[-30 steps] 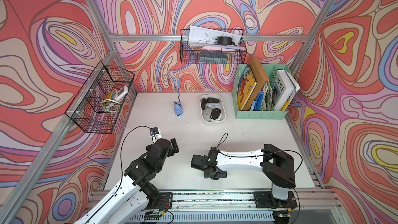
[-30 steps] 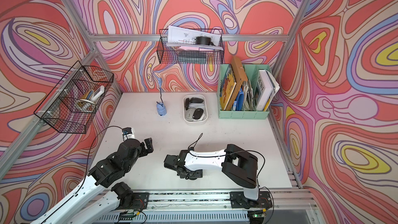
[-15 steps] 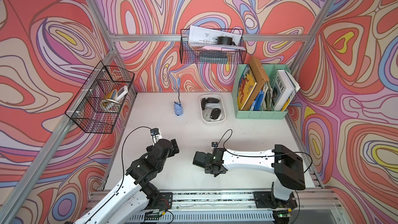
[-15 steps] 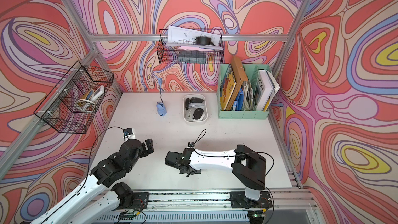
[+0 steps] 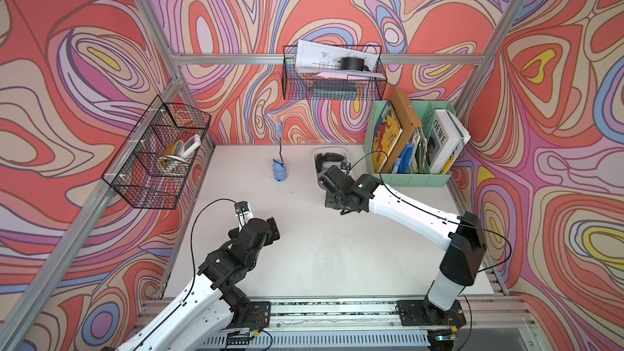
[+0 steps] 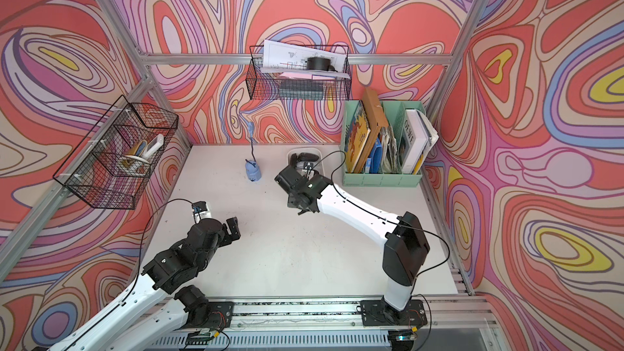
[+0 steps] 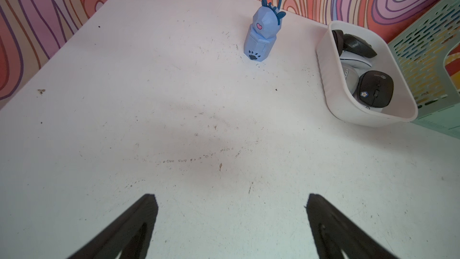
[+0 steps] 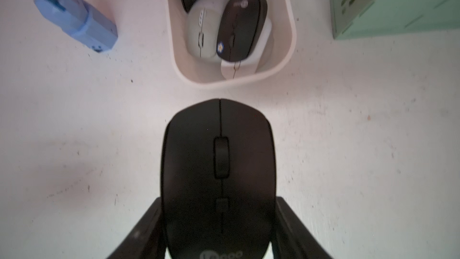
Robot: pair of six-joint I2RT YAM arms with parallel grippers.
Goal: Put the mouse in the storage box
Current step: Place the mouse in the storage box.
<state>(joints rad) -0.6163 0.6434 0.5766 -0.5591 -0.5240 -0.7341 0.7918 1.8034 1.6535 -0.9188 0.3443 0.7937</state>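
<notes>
The right gripper [image 8: 219, 209] was clamped on the black mouse [image 8: 219, 165], its 2 dark fingers [image 8: 149, 220] pressed against the mouse's sides towards its rear, with the scroll wheel facing the wrist camera and the nose pointing at the storage box [image 8: 290, 33]. The mouse was over the table [image 5: 304, 248], just short of the box's near end and not yet inside it. In both top views the right arm reached across the table so that its wrist covered the near end of the box [image 5: 332, 149] [image 6: 304, 150], and the gripper's tips and the mouse were hidden beneath it. The white box stood near the back wall, just beside the mint-green file organizer [image 5: 412, 177], and already contained at least 4 mice, among them a black one with a flower sticker [image 7: 374, 88], a pale grey one [image 8: 201, 28] and a dark one at the far end [image 7: 356, 44]. A small blue figurine [image 7: 261, 38] with a thin blue stalk stood upright on the table, apart from the box on the side away from the organizer. The left gripper [image 7: 231, 220] hung over bare table on the left side with its jaws spread wide and nothing between them. 2 black wire baskets were fixed to the walls, 1 at the back [image 5: 332, 75] and 1 at the left [image 5: 158, 160].
</notes>
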